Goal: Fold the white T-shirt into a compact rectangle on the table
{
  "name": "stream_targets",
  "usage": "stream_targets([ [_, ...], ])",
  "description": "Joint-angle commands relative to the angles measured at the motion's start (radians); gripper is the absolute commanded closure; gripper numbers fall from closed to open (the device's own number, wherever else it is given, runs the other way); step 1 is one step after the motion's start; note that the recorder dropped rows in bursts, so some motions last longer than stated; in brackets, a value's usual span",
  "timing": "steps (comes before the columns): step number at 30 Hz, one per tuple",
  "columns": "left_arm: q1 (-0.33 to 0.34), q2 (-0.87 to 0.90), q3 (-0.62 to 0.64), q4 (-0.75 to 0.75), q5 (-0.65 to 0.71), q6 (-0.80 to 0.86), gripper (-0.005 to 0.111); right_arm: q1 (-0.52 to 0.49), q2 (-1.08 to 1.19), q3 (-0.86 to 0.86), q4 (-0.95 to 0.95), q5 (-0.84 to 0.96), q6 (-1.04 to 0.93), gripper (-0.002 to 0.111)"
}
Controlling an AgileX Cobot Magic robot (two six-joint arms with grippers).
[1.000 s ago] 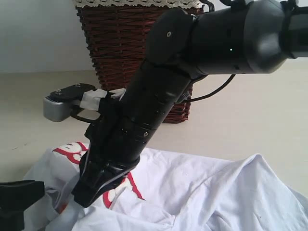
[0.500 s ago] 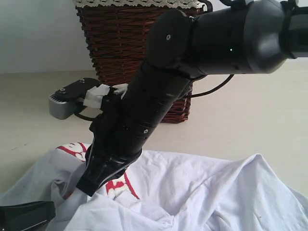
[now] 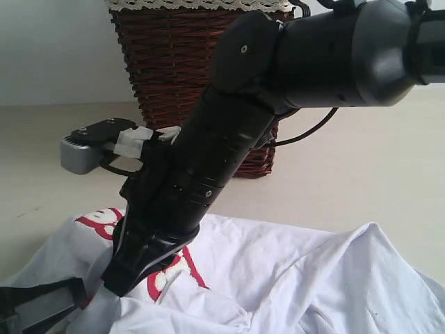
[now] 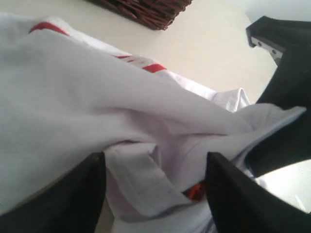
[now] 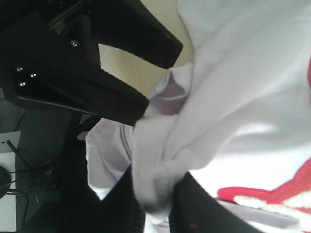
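Note:
The white T-shirt [image 3: 292, 278] lies crumpled on the table [image 3: 361, 167], its red band of letters [image 3: 167, 275] showing beside the right arm. My right gripper [image 3: 115, 284] reaches across to the left and is shut on a bunched fold of the shirt [image 5: 156, 194]. My left gripper [image 3: 42, 309] sits low at the near left corner, jaws wide apart. Loose shirt cloth, with the collar and orange tag [image 4: 194, 190], lies between the left gripper's [image 4: 155, 194] jaws without being clamped. The right wrist view shows the left gripper [image 5: 163, 80] spread beside that fold.
A dark brown wicker basket [image 3: 174, 62] with a lace-trimmed liner [image 3: 195, 5] stands at the back, behind the right arm. Bare beige table stretches to the right and far left. The shirt runs past the lower frame edge.
The left gripper's jaws have spread apart and let the cloth go. The right gripper rose a little with its fold, then came back down and to the left.

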Motion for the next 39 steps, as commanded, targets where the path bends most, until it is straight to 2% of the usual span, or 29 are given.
stream_targets([
  [1, 0.002, 0.001, 0.022, -0.007, -0.007, -0.043, 0.048, 0.002, -0.006, -0.005, 0.01, 0.002, -0.011, 0.094],
  [8, 0.002, 0.001, 0.022, -0.007, -0.075, -0.075, 0.049, 0.002, -0.006, -0.005, 0.046, 0.002, -0.03, 0.094],
  [11, 0.002, 0.01, 0.022, -0.004, -0.065, -0.068, 0.049, 0.002, -0.006, -0.005, 0.05, 0.006, -0.03, 0.094],
  [14, 0.024, 0.049, 0.022, -0.071, -0.106, -0.003, 0.051, 0.002, -0.006, -0.005, 0.052, 0.028, -0.034, 0.094],
  [20, 0.046, 0.201, 0.022, -0.06, -0.256, -0.036, 0.072, 0.002, -0.006, -0.005, 0.081, 0.037, -0.055, 0.094],
  [23, 0.046, 0.28, 0.022, -0.039, -0.346, -0.052, 0.086, 0.002, -0.006, -0.005, 0.088, 0.037, -0.055, 0.094],
  [26, 0.046, 0.313, 0.022, -0.035, -0.445, -0.019, 0.105, 0.002, -0.006, -0.005, 0.086, 0.047, -0.055, 0.094],
  [27, 0.046, 0.315, 0.022, -0.033, -0.454, 0.002, 0.107, 0.002, -0.006, -0.005, 0.081, 0.059, -0.055, 0.092],
  [30, 0.047, 0.3, 0.022, -0.071, -0.408, 0.103, 0.107, 0.002, -0.008, -0.005, 0.027, 0.116, -0.053, 0.08],
  [31, 0.053, 0.296, 0.022, -0.101, -0.376, 0.136, 0.107, 0.002, -0.014, -0.005, -0.012, 0.132, -0.045, 0.073],
  [32, 0.066, 0.29, 0.022, -0.145, -0.337, 0.18, 0.107, 0.002, -0.022, -0.005, -0.055, 0.144, -0.023, 0.063],
  [35, 0.124, 0.271, 0.022, -0.213, -0.277, 0.274, 0.107, 0.002, -0.056, -0.005, -0.167, 0.158, 0.057, 0.046],
  [37, 0.162, 0.256, 0.022, -0.211, -0.271, 0.274, 0.107, 0.002, -0.082, -0.005, -0.245, 0.158, 0.117, 0.044],
  [39, 0.194, 0.234, -0.01, -0.161, -0.182, 0.274, 0.107, 0.002, -0.11, -0.005, -0.352, 0.146, 0.206, 0.044],
])
